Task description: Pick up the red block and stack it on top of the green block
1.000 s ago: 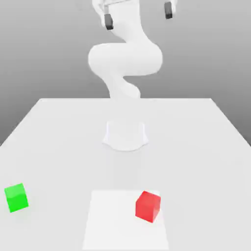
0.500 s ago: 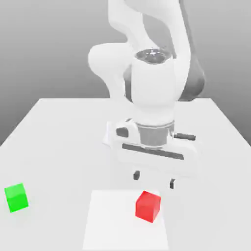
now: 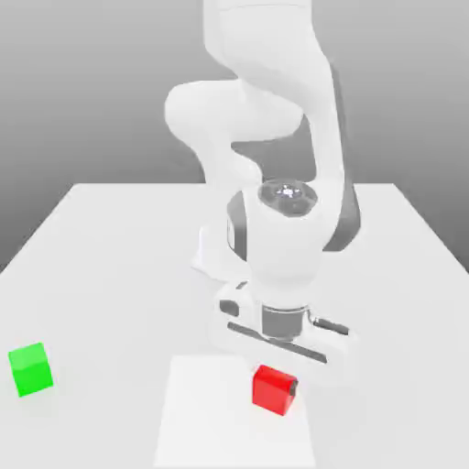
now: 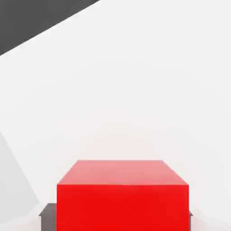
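Status at this moment: grasp made, lift and transfer outstanding. We see the gripper [image 3: 277, 377] lowered onto the red block [image 3: 272, 388], which sits on the table [image 3: 110, 247] inside a slightly brighter square patch [image 3: 206, 412] near the front edge in the exterior view. In the hand view the red block [image 4: 122, 196] stands between two dark fingertips [image 4: 48, 216], one at each side face, with no visible gap. We therefore read the end effector as clenched on the red block.

We see no daylight beneath the block in the exterior view, and we judge that it rests on the table surface, not yet raised.

The green block [image 3: 30, 369] stands on the table well apart from the red block, toward the exterior view's left, at roughly the same depth. Nothing is on top of it and nothing touches it.

Completed, as far as the pictures show:
1. Approach to the red block.
2. Closure of the fingers on it.

Remaining, in our judgement:
1. Raise the red block clear of the table.
2. Carry it across toward the exterior view's left, over the green block.
3. Lower it squarely onto the green block's top face.
4. Release and withdraw.

We note that the two cubes appear alike in size, so placement will need close alignment.
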Action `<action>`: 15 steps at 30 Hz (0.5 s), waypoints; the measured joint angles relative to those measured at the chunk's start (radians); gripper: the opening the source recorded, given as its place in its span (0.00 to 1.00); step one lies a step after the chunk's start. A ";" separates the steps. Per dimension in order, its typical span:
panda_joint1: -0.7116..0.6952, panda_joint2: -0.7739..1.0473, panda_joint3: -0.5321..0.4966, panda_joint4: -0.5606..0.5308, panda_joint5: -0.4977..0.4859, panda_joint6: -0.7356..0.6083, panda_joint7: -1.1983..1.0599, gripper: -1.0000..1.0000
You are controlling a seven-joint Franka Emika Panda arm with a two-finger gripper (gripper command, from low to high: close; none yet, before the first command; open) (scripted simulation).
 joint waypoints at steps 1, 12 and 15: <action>-0.002 -0.019 0.002 -0.002 0.001 -0.016 -0.002 0.00; -0.099 -0.221 -0.016 -0.009 0.043 -0.214 -0.085 0.00; -0.174 -0.217 -0.046 0.016 0.046 -0.235 -0.140 0.00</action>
